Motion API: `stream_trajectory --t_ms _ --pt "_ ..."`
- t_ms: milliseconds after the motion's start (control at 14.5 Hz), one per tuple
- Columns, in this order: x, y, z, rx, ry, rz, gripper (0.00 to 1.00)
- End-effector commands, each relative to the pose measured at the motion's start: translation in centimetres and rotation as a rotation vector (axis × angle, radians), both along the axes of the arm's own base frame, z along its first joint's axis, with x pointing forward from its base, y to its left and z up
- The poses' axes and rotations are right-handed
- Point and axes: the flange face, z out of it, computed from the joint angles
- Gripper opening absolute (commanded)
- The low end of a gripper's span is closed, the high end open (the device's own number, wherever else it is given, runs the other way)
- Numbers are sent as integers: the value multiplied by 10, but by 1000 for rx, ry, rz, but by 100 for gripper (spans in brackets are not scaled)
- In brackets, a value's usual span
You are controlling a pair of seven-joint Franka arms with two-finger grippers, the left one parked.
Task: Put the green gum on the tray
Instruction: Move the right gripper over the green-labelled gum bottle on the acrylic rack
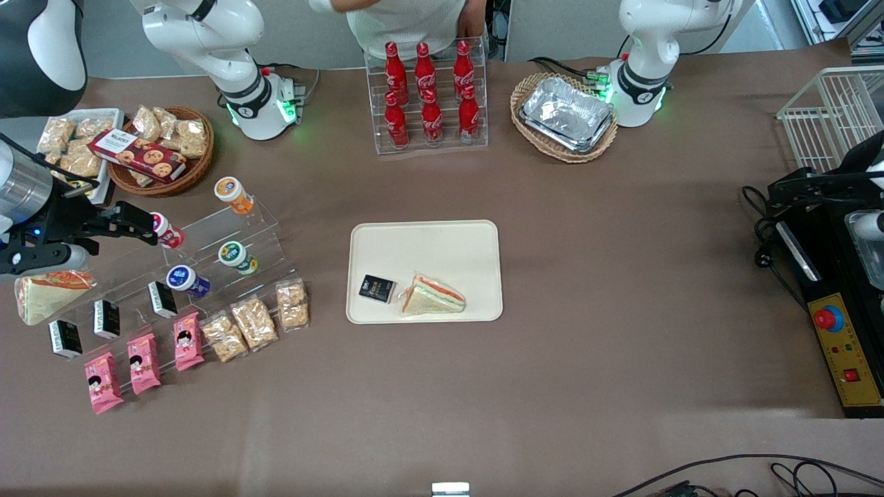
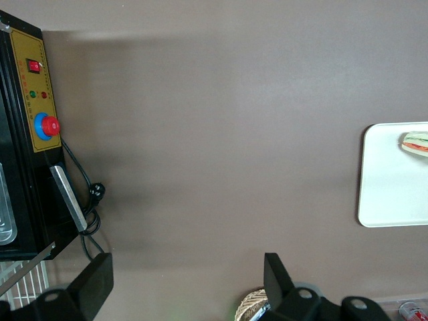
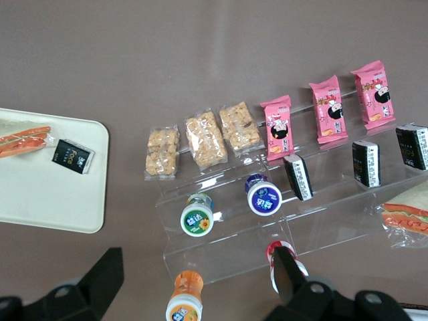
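The right arm holds its claw point(image 1: 148, 228) level above the acrylic display steps point(image 1: 207, 255), fingers spread wide, holding nothing. The green gum point(image 1: 237, 256) stands upright on a step, apart from the claw and nearer the tray point(image 1: 425, 238).

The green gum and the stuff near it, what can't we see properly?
- Green gum: label words too small in front and right wrist views.
- Red-lidded bottle: partly covered by the hand in both views.
- Sandwich on the tray: cut off by the left wrist view's edge.

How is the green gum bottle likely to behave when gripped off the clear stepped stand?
The green gum looks round and smooth, so it may slip or roll. It stands upright on the acrylic stand, probably light. The gripper hangs open above.
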Motion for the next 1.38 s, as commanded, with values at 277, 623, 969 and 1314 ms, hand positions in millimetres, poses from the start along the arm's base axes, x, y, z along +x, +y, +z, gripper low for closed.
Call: stream_trajectory --t_ms 277,623,969,1314 --pt "1 0 0 12 3 61 100" --pt "-12 -3 -11 -32 18 207 100" --pt "-56 9 -53 -33 -10 237 100" --pt "-84 19 -128 -31 -40 243 100"
